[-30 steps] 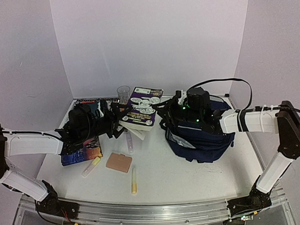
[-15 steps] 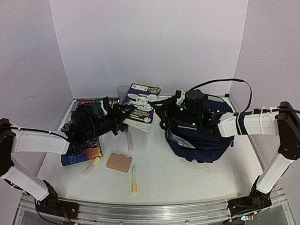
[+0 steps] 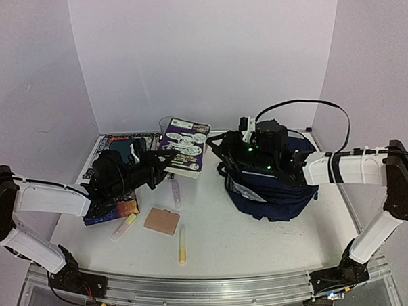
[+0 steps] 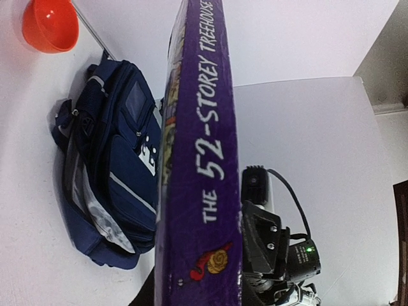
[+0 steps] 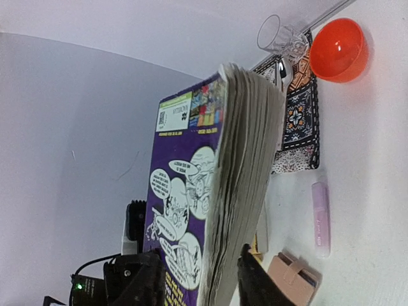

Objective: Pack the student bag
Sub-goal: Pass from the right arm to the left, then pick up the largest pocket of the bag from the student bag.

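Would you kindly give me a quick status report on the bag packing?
Left jaws shut on purple Treehouse book, tilted up. Right jaws open at the book's edge. Nothing else seen between book and bag.

Even, diffuse lighting; overhead view sharp, wrist views soft up close.
Light falls from above; the bag point(image 3: 273, 190) casts a soft shadow on the white table point(image 3: 262, 238). Front rail point(image 3: 210, 293) bows at the frame's edge. Book point(image 5: 242, 191) pages blur in the right wrist view; table washes out bright there.
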Robot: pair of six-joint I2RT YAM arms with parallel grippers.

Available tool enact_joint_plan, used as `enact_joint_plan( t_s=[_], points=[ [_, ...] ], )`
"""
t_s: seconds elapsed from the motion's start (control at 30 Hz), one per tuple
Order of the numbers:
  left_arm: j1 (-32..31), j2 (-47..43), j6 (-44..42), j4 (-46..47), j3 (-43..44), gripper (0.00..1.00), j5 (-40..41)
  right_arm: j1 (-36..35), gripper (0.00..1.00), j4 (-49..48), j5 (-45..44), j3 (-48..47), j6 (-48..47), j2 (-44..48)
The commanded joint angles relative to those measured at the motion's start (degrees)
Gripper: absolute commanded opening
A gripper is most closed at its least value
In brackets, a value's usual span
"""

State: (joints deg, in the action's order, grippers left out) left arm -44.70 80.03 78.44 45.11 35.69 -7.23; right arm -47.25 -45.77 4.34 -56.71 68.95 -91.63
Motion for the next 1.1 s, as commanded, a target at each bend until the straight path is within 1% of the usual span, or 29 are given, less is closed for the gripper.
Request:
enact_joint_plan(
  t_s=[0.0,0.13,0.23,0.33,0.37,0.57,0.67,0.73,0.9,1.07],
  points=[
    [2.7,-2.6,0.5,6.1,-1.6,0.00,0.4,3.5,0.48,9.7,5.5,-3.2,-19.0,5.1],
    [5.2,-2.5,1.3,5.6,-2.8,0.00,-2.0,4.3,0.60,28.0,7.0,-9.2,-35.6,4.7],
    [7.4,-2.5,1.0,4.8,-3.1,0.00,-5.0,4.3,0.67,39.8,3.9,-11.3,-44.4,5.1],
    [10.0,-2.3,1.4,3.7,-3.1,0.00,-8.4,4.3,0.73,50.7,-1.7,-12.8,-51.3,5.0],
    [10.9,-2.4,1.3,3.2,-3.1,0.00,-9.4,4.4,0.73,55.0,-3.6,-13.2,-53.5,4.7],
    [14.7,-3.2,-0.7,-2.5,-2.2,0.00,-14.6,4.3,0.76,71.4,-19.3,-14.2,-61.8,0.8],
    [16.7,-3.3,-0.7,-3.8,-2.5,0.00,-16.9,4.3,0.76,75.2,-25.0,-15.0,-64.6,-2.5],
    [17.5,-3.1,-0.8,-4.3,-2.4,0.00,-18.3,4.3,0.76,76.0,-26.3,-15.1,-66.0,-4.0],
    [18.0,-2.9,-1.4,-5.2,-1.8,0.00,-20.1,4.3,0.76,76.3,-24.2,-16.4,-67.8,-7.9],
    [18.1,-2.8,-1.9,-5.8,-1.5,0.00,-21.1,4.3,0.75,76.3,-24.2,-16.1,-68.5,-11.2]
  ],
)
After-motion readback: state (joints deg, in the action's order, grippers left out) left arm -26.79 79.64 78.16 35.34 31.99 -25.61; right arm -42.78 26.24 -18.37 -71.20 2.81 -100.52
